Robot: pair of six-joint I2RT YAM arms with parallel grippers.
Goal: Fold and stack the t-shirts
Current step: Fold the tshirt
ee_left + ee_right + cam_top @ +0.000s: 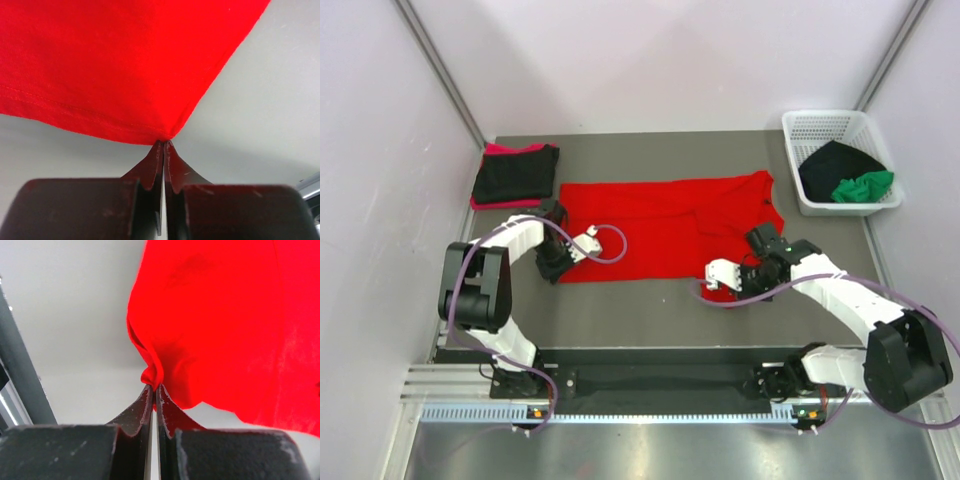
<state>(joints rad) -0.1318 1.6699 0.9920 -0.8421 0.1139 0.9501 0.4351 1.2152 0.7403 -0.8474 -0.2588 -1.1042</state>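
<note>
Red t-shirt (670,225): clamped by left claw (164,142) at corner tip, by right claw (152,386) on bunched edge. Risked slipping free mid-fold from such thin bites.

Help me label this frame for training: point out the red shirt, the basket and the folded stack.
red shirt (660,225), top view, middle of the spread cloth.
basket (825,116), top view, its far rim.
folded stack (515,172), top view, the black shirt on top.

spread t-shirt (660,225) mid surface (650,310); folded t-shirts (515,175) stacked far left corner; basket (820,122) far right corner, two t-shirts (842,172) inside
</note>
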